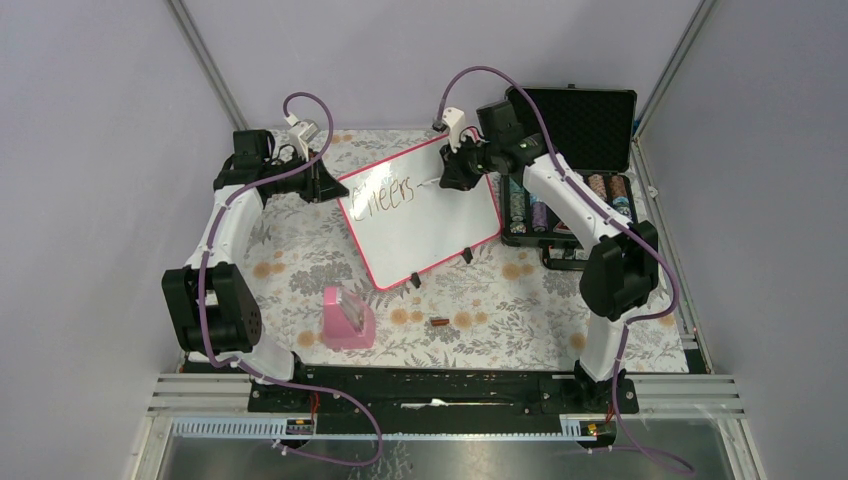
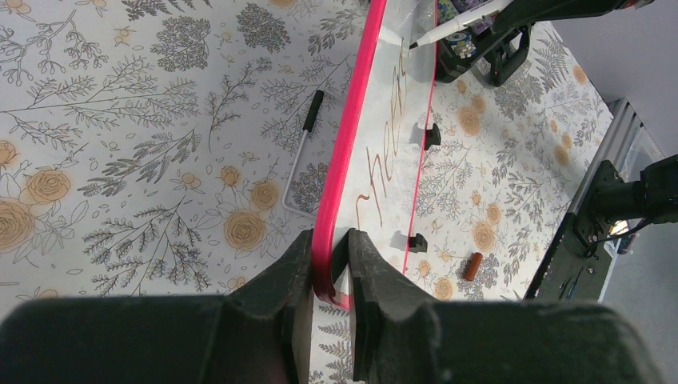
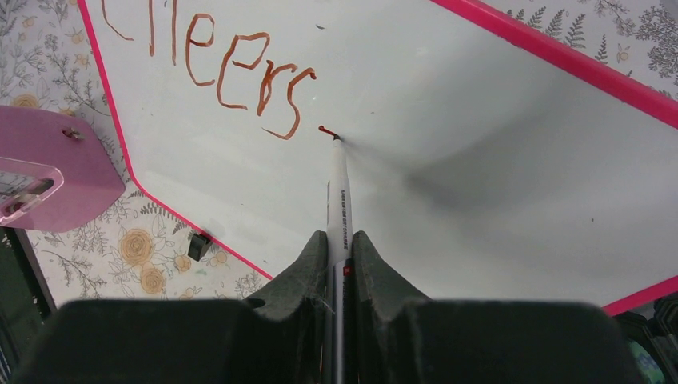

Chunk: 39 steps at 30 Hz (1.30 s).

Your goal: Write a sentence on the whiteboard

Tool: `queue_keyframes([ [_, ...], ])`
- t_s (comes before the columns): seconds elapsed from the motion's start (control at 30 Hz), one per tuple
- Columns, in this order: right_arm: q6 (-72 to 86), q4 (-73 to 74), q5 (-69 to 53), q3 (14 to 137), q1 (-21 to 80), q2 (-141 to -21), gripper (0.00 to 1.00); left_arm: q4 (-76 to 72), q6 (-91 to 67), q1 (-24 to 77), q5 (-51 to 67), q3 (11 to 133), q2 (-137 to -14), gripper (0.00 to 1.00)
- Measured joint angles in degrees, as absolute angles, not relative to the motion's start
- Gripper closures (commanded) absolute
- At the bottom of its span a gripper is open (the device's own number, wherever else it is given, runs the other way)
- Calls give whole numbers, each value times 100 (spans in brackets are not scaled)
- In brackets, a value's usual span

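The whiteboard (image 1: 430,225), white with a pink-red frame, lies tilted on the floral table. The sentence (image 1: 385,193) reads "Cheers" in red-brown strokes (image 3: 240,68). My left gripper (image 1: 333,186) is shut on the board's pink frame (image 2: 340,176) at its left corner, one finger on each side (image 2: 329,250). My right gripper (image 1: 452,176) is shut on a white marker (image 3: 339,192). The marker's tip touches the board (image 3: 496,160) just right of the "s", where a short fresh stroke shows. The marker (image 2: 456,26) also shows at the top of the left wrist view.
A pink holder (image 1: 347,318) stands near the front of the table, with a small brown cap (image 1: 438,322) beside it. An open black case (image 1: 575,135) holding several items sits at the back right. A bent wire with a black sleeve shows behind the board.
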State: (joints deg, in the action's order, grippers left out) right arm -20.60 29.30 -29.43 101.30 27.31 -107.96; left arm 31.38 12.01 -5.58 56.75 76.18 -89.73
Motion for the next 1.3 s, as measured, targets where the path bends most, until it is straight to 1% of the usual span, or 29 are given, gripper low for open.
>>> queue_keyframes([
  [0.47, -2093, 2947, -2963, 10130, 2528, -10794, 100, 3151, 1199, -556, 5675, 7618, -8976, 100],
  [0.87, -2165, 2971, -3229, 10169, 2499, -10685, 100, 3164, 1201, -556, 5701, 7618, -8976, 100],
  [1.3, -2147, 3011, -3267, 10691, 2499, -10770, 100, 3164, 1201, -556, 5701, 7618, -8976, 100],
])
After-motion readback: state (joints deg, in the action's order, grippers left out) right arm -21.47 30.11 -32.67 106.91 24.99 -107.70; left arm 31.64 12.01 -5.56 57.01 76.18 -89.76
